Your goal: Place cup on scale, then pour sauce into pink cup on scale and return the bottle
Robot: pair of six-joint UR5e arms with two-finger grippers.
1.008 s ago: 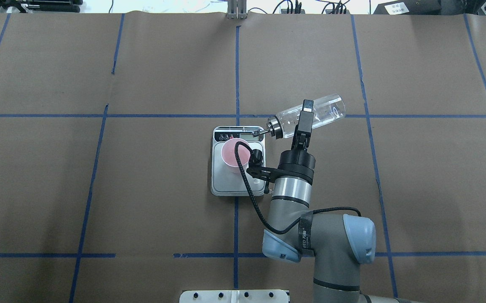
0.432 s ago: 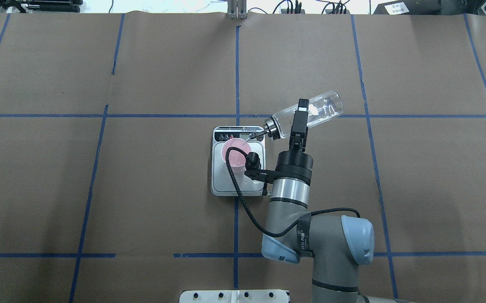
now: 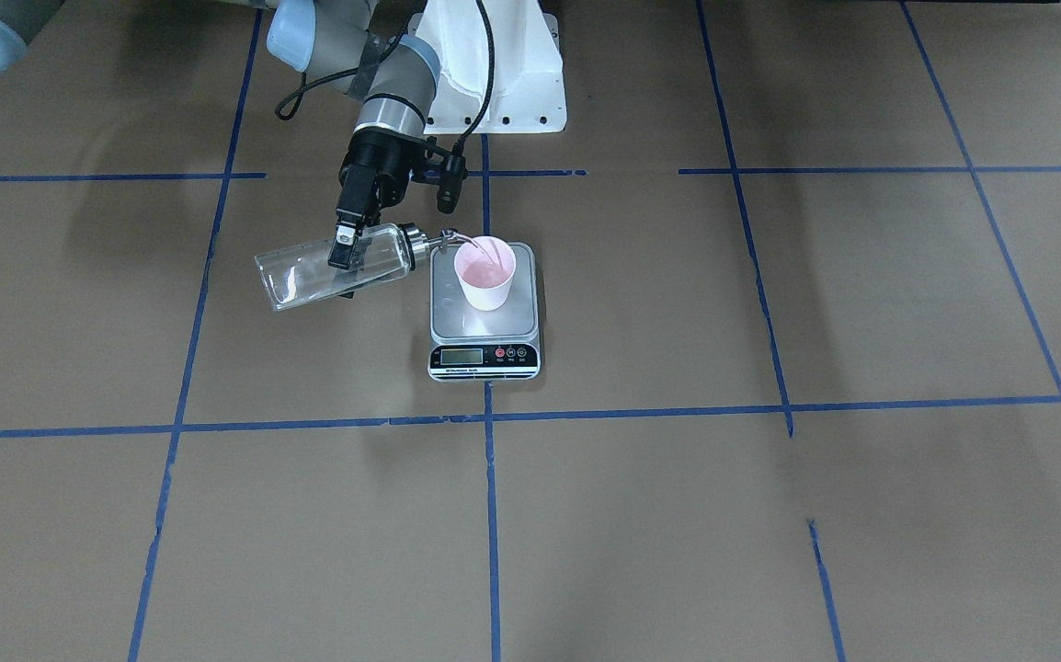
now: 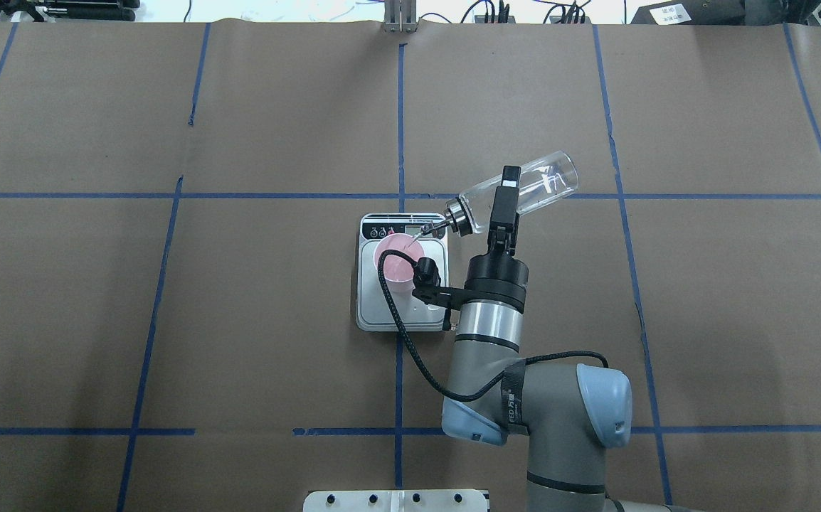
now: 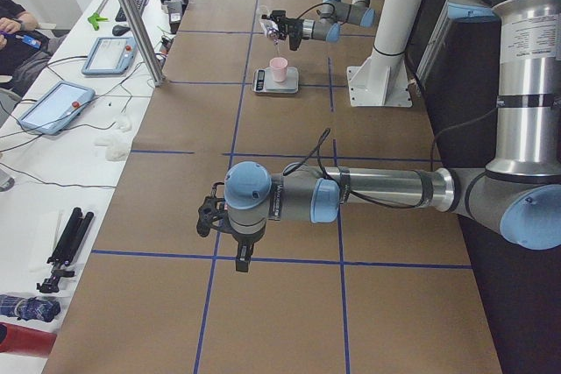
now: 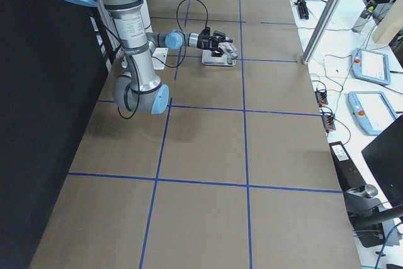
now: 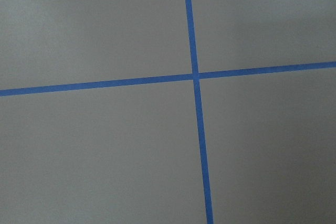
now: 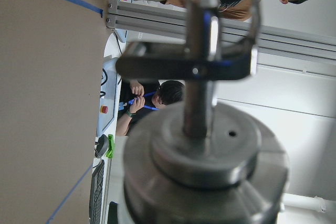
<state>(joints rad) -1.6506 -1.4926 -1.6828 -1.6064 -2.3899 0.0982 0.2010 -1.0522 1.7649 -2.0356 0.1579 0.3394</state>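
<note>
Brown paper covers the table [image 4: 240,320], cut into large squares by blue tape lines [image 4: 147,341]. At the bottom edge of the overhead view sits a white base plate [image 4: 396,500]. Beside it the right arm [image 4: 496,341] rises from the lower right toward the middle of the frame. Just past its wrist lies the scale [image 4: 368,306], flat on a tape line near the centre, with its black display strip [image 4: 403,226] on the far side. The cup [image 4: 398,257] stands upright near the middle of the metal platform. The right gripper [image 4: 509,195] pinches the bottle [image 4: 538,183] across its glass body, one finger on each side, right of the scale and held off the table. The bottle lies almost level. Its long axis runs from the glass base at the upper right down to the metal spout [image 4: 446,220] at the lower left, which points at the cup with its tip over the rim. Along the top edge are a metal post [image 4: 400,18] and cables. In the left side view the left gripper [image 5: 241,260] hangs over the paper at lower centre, and I cannot tell how its jaws stand.
</note>
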